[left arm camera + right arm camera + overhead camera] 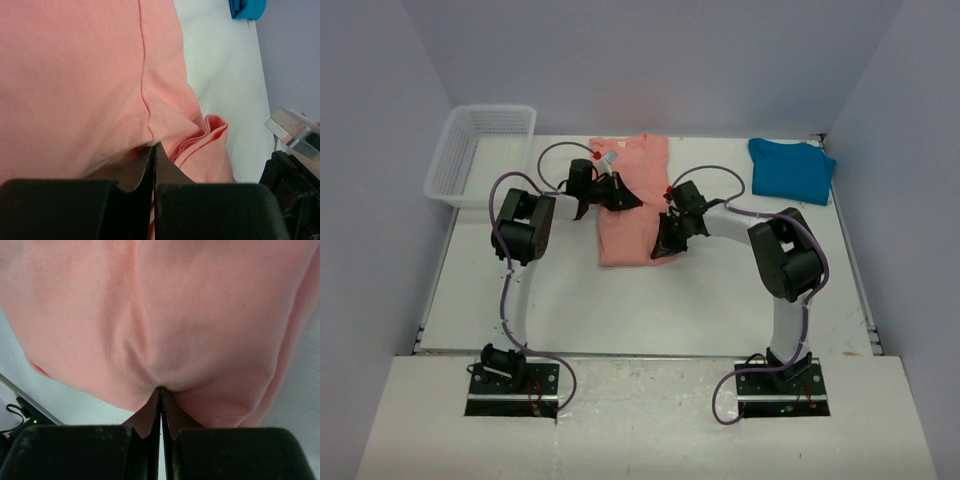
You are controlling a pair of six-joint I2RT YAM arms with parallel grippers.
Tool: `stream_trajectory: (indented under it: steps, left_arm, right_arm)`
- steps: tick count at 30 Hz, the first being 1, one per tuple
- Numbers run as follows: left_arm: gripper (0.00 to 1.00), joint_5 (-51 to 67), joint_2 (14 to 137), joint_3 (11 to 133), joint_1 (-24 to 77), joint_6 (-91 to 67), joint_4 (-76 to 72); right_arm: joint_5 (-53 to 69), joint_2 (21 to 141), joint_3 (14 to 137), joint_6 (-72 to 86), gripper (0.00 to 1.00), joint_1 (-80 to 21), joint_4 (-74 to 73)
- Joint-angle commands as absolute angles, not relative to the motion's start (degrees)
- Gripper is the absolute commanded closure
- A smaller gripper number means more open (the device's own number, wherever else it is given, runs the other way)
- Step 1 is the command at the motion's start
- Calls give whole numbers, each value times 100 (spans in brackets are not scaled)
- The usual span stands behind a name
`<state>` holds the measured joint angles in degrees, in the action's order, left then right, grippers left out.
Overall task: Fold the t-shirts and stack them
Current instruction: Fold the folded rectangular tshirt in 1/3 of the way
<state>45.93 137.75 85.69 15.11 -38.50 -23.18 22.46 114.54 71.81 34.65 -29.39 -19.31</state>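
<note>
- left gripper [153, 151]: jaws clenched, tips pinching a pucker of the salmon-pink t-shirt [75, 75]; cloth bunches right at the tips.
- right gripper [161, 392]: jaws clenched too, grasping a fold of the same pink shirt; fabric draws into a crease at the tips.
- From the top view, the left gripper sits on the shirt's far-left part and the right gripper at its near-right edge. Both touch the cloth, with only pink fabric between them.
- The pink shirt lies mid-table towards the far side as a long, narrow shape running far to near. A seam line runs down it in the left wrist view.
- Just right of the left fingers, a rolled, layered edge of the shirt [210, 135] stacks in several folds, lying on the table [650, 300].
- At the right edge of the left wrist view, metal and black hardware of the right arm [295, 135] sits near that layered edge and crowds that side.
- The right arm's forearm crosses the table between the pink shirt and the teal-blue t-shirt [792, 170].
- The teal shirt is folded in the far-right corner, well apart from the pink one and untouched.
- white mesh basket [480, 110] sits at the far-left corner, apart from both shirts.
- A cable [555, 150] loops off the left arm, above the table between the basket and the pink shirt.
</note>
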Motion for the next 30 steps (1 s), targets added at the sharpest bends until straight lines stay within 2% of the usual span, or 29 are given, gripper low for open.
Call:
stream_trajectory:
  steps: [1,11,20,24,26,28,29,30]
  left_arm:
    - [100,4579,14001,8719,1354,-3832,-2434]
    - [100,4711,13527,8859,1336,-3437,-2233]
    - [96,4483,12069,9079,1345,-3068,-1433]
    - [94,4228,11673,8939,1354,-2997,-1126]
    - [93,4079,11514,8764,1354,-2971,-976]
    - [93,3877,11348,8527,1362,-2988,-940]
    - [93,3728,11303,8256,1380,-3023,-940]
    - [93,3657,11259,8096,1389,-3102,-940]
  right_arm:
    - [1793,11487,6838,3472,100,-2953,-2092]
    - [2153,11101,6987,2664,100,-2971,-2039]
    - [1968,10293,7953,2118,96,-2971,-2873]
    - [1890,10222,8349,2048,89,-2971,-3163]
    - [1724,10370,8568,2031,77,-2945,-3277]
    - [1714,10607,8972,1987,73,-2857,-3427]
    - [1723,10887,9139,1960,74,-2822,-3602]
    - [1731,11011,9419,1943,100,-2786,-3656]
